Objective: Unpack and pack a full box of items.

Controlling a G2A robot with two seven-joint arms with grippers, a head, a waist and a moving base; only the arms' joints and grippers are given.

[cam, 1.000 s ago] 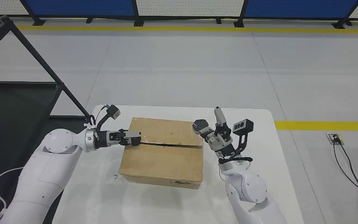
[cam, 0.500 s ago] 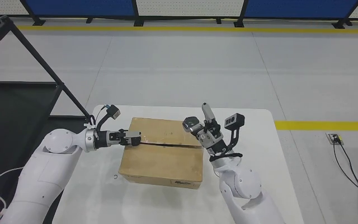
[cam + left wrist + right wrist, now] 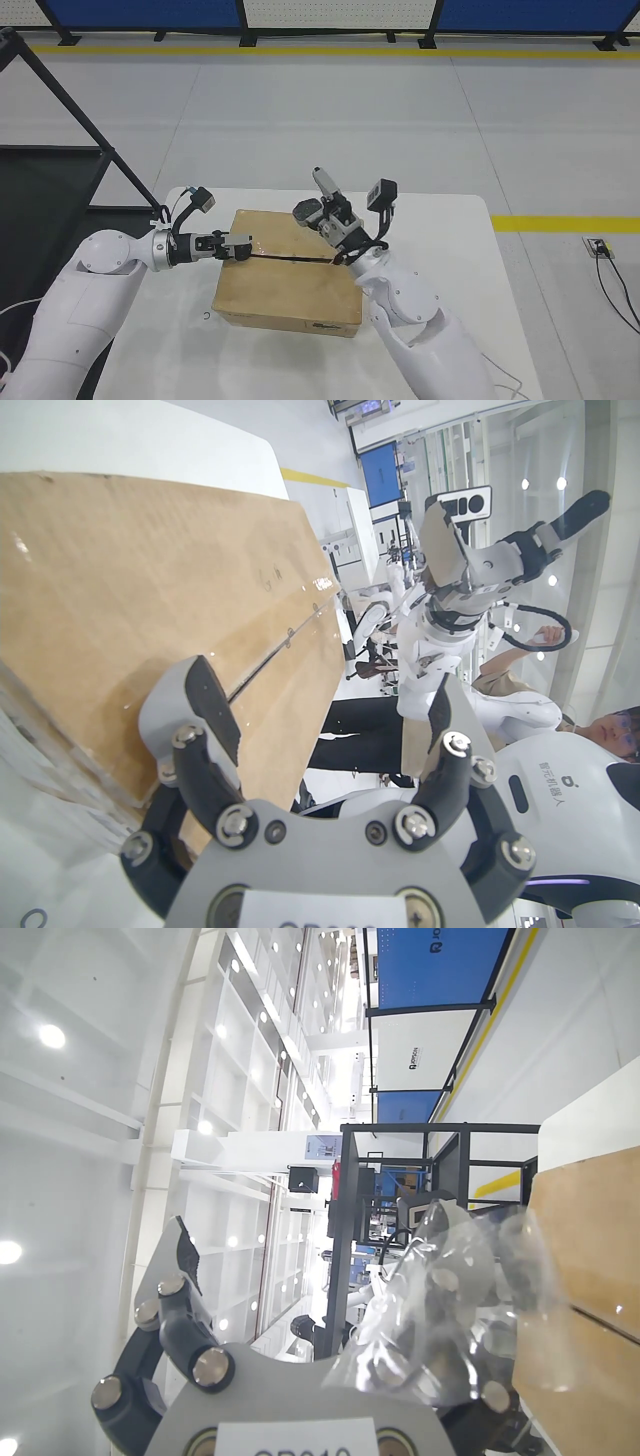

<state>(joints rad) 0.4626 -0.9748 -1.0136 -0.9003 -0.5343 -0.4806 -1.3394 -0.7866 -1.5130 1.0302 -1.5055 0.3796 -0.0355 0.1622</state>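
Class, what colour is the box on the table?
The box is plain brown, clearest in the top view.

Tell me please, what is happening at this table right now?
A two-armed robot is working on a closed cardboard box on the white table. Its left gripper, open, sits at the box's end by the centre seam. Its right gripper, open, is raised over the box top, with crumpled clear film, perhaps tape, clinging to one finger.

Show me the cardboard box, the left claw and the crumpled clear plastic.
cardboard box [image 3: 290, 285], top view, its top face.
left claw [image 3: 325, 680], left wrist view, midway between its fingertips.
crumpled clear plastic [image 3: 440, 1288], right wrist view, its middle.
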